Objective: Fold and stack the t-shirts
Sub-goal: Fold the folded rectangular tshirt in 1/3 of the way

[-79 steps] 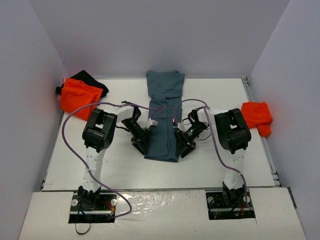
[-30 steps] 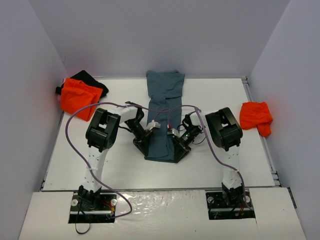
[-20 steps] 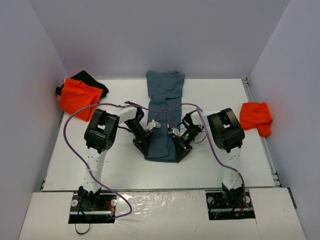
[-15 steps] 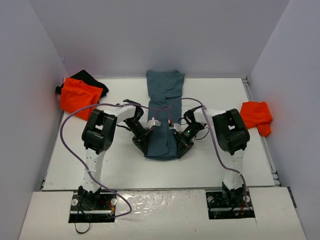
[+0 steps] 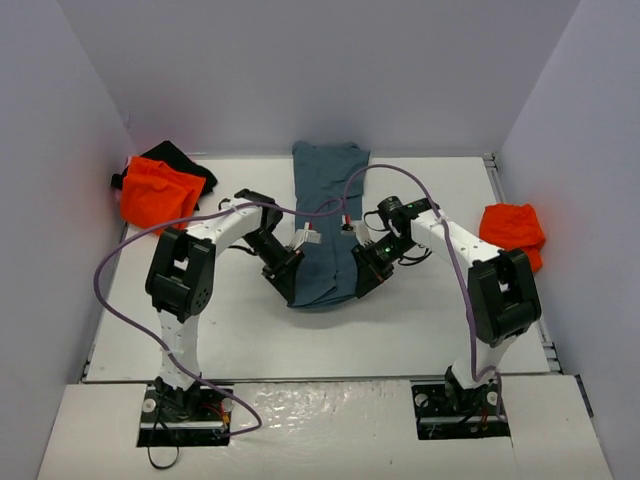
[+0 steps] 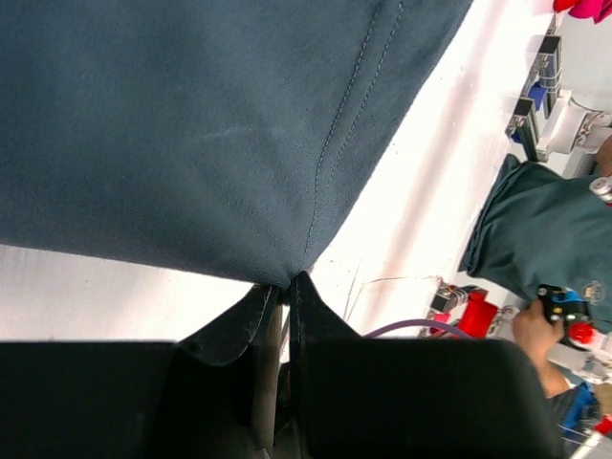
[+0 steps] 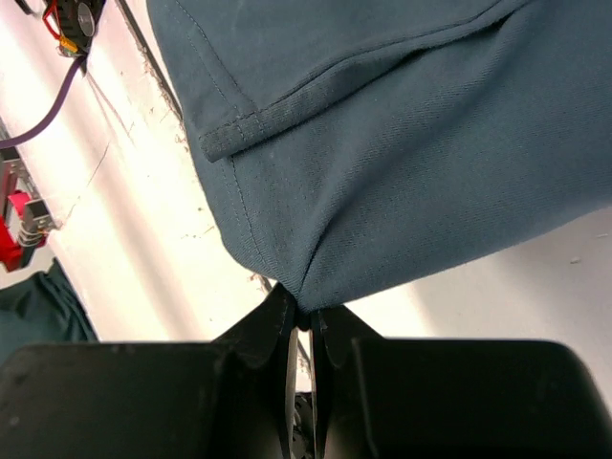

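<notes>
**Blue shirt** (image 5: 326,215), in a long narrow strip, is lying on the worktop (image 5: 420,325) and stretching away from both tools toward the back wall. The left tool (image 5: 288,281) is clenching the strip's near left corner. The right tool (image 5: 362,282) is clenching its near right corner. In each wrist view the jaws are meeting with only a pinch of cloth between them, and shallow creases are fanning out from that pinch. The near edge appears to be hanging in a slight curve between the two tools.

**Handling.** The cloth is looking soft, light and limp. It is likely to drape and sag wherever it is going unsupported, and it carries no risk of breakage. The matte surface is unlikely to be slipping from a firm pinch. The corners are the sensible hold, since the stitched hem there is giving doubled thickness. Both tools would need to be travelling together to keep the edge between them flat.

**Appearance.** The shirt is showing a dusty slate-blue, with no print visible. A turned, stitched hem is showing just beyond the right tool, and a seam line is running out from the left tool's pinch.

**Other shirts.** An orange shirt (image 5: 155,195) is sitting crumpled against a black shirt (image 5: 182,160), well out past the left tool's outer side. A second orange shirt (image 5: 512,232) is lying well apart, past the right tool's outer side.
</notes>
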Controlling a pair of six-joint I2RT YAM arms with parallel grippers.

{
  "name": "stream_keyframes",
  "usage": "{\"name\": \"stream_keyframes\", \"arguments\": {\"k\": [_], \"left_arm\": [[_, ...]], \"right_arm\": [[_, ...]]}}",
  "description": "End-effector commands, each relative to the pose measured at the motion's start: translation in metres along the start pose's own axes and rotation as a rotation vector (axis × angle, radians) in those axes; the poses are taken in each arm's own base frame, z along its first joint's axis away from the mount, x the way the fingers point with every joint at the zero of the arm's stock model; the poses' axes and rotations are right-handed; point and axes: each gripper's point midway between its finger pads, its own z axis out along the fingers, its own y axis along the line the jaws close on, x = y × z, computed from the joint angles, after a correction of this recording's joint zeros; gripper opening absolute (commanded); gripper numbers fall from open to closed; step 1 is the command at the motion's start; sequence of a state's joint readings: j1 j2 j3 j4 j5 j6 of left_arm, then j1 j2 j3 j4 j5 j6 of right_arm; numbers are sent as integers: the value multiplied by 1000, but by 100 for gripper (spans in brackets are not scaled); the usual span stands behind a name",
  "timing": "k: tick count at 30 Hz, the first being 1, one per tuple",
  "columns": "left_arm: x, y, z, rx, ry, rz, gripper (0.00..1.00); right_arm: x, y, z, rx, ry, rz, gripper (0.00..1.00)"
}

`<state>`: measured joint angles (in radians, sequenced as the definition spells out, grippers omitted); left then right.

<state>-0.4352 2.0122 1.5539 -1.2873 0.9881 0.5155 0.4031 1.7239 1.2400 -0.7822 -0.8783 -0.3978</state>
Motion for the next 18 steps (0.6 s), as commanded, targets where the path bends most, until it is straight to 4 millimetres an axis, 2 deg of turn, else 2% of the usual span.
{"name": "stream_keyframes", "arguments": {"k": [1,6,18], "left_arm": [[9,-64,-27,60,-11,102,0],[16,-86,-37,66,-36,187,0],[27,-102,-54,-87,-96,279,0]], "right_arm": [[-7,23,-20,28,-52,-85,0],[-11,39,-31,22,-98,-140,0],[-14,56,-47,22,-159,-209,0]]}}
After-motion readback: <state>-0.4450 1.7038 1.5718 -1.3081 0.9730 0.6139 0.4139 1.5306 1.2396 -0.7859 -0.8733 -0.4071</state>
